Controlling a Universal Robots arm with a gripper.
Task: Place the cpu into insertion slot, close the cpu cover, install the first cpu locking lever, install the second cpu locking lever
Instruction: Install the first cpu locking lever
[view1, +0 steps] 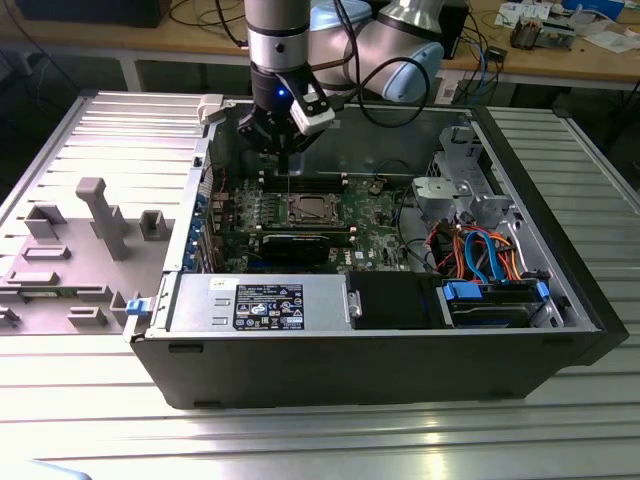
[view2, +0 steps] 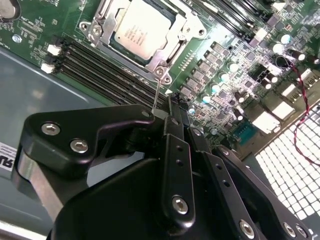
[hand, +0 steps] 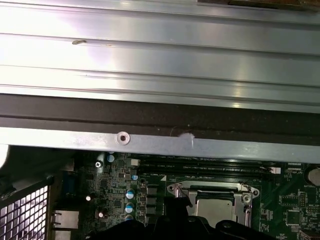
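Observation:
The cpu lies flat in its slot on the green board, silver top up, also seen at cpu and cpu. The cpu cover is down around it as a metal frame. A thin wire locking lever stands up from the socket's corner, lever, into my gripper. My gripper hangs just above the back edge of the socket, shut on the lever's upper end.
The board sits deep in an open computer case. A labelled power supply fills the front, drive bays with blue and orange cables the exterior view's right. Memory slots run behind the socket. A grey fixture tray lies outside.

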